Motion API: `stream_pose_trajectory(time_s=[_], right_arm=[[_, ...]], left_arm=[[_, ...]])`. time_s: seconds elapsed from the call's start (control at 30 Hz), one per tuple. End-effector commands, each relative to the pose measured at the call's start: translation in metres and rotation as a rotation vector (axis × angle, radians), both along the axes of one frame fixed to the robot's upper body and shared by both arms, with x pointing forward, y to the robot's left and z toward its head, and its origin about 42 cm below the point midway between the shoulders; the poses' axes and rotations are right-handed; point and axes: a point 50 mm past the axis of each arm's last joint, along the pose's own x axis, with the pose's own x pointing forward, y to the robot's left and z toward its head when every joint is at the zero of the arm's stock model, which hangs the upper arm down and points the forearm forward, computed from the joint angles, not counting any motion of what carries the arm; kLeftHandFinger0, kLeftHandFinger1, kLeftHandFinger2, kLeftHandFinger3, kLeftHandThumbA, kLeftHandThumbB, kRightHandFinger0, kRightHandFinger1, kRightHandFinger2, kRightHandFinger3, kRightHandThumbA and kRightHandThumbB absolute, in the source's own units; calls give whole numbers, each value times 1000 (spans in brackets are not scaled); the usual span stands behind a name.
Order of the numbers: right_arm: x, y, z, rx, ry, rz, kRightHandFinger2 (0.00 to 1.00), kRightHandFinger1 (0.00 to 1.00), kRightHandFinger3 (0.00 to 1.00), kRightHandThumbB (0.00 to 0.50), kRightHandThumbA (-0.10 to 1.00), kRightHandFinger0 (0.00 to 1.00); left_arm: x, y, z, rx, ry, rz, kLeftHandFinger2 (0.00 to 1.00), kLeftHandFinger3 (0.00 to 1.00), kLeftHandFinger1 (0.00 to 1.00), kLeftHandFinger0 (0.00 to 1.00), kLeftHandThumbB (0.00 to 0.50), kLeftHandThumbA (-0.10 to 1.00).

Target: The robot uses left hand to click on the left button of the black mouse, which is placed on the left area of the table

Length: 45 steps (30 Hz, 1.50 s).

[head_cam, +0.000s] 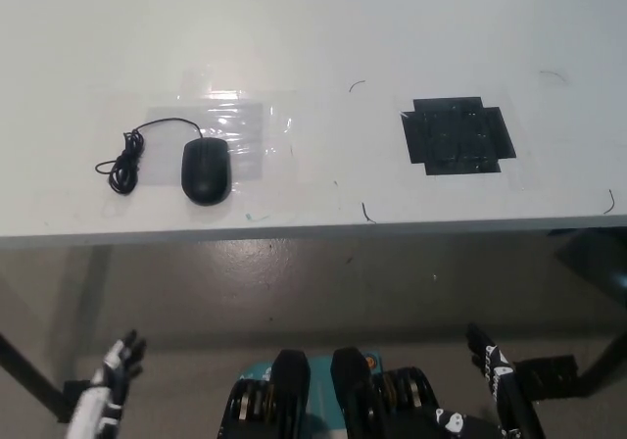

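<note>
The task is judged not yet begun. The mouse [206, 170] lies on the left part of the table [313, 27], its cord [125, 160] coiled just beside it. The left hand [110, 385] is held low, below the table edge, fingers apart and holding nothing. The right hand [498, 375] rests low at the right, likewise spread and empty. Next, the left hand must be raised over the mouse's left button. No containers are seen.
</note>
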Motion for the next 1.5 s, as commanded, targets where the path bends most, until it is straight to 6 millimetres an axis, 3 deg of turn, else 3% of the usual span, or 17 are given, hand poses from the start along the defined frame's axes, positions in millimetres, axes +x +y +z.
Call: stream_pose_trajectory(time_s=[0.0,0.13,0.27,0.4,0.43,0.47,0.57,0.67,0.7,0.8,0.83,0.87,0.97,1.03,1.13,1.23,1.47], right_arm=[[9,-2,14,5,-111,8,1000,1000,1000,369,1000,1000],[10,-3,16,8,-116,5,1000,1000,1000,365,1000,1000],[11,-2,16,3,-115,9,1000,1000,1000,374,1000,1000],[11,-3,17,2,-121,2,1000,1000,1000,362,1000,1000],[11,-3,17,0,-122,1,1000,1000,1000,361,1000,1000],[11,-4,17,-2,-122,2,1000,1000,1000,362,1000,1000],[9,-8,18,-10,-125,-2,1000,1000,1000,366,1000,1000],[10,-12,19,-14,-128,-1,1000,1000,1000,367,1000,1000],[10,-12,19,-11,-128,1,1000,1000,1000,365,1000,1000],[10,-11,19,-17,-129,1,1000,1000,1000,369,1000,1000],[9,-11,19,-13,-127,1,1000,1000,1000,375,1000,1000],[9,-10,18,-9,-126,0,1000,1000,1000,375,1000,1000],[7,-9,17,-6,-119,-2,1000,1000,1000,376,1000,1000],[6,-9,17,-9,-120,-6,1000,1000,1000,375,1000,1000],[5,-11,17,-13,-123,-10,1000,1000,1000,378,1000,1000],[5,-12,17,-19,-124,-10,1000,1000,1000,371,1000,1000],[3,-15,19,-20,-132,-12,1000,1000,1000,371,1000,1000]], left_arm=[[-7,20,44,69,-166,16,959,1000,1000,1000,138,1000],[-9,36,89,80,-246,-28,811,1000,794,857,121,1000],[-12,45,132,102,-317,-69,595,1000,509,691,188,1000],[-4,51,174,155,-401,-107,217,1000,166,404,209,1000],[0,50,186,155,-417,-112,42,1000,13,288,244,1000],[7,51,205,165,-433,-119,2,1000,1,19,265,1000],[23,54,236,204,-461,-158,0,1000,0,0,249,1000],[53,62,271,292,-463,-223,155,1000,17,0,283,1000],[68,66,284,311,-446,-277,234,1000,56,21,250,1000],[103,68,314,361,-365,-383,336,1000,175,272,294,1000],[114,68,322,405,-341,-421,417,1000,223,331,246,1000],[126,69,330,437,-288,-455,459,1000,236,271,253,1000],[177,72,352,453,26,-570,756,1000,483,414,310,1000],[197,72,359,469,108,-599,685,1000,429,278,335,1000],[234,67,363,474,214,-612,435,1000,174,29,384,1000],[263,56,363,510,285,-574,384,1000,70,0,434,1000],[303,48,356,577,438,-493,338,1000,0,0,411,1000]])
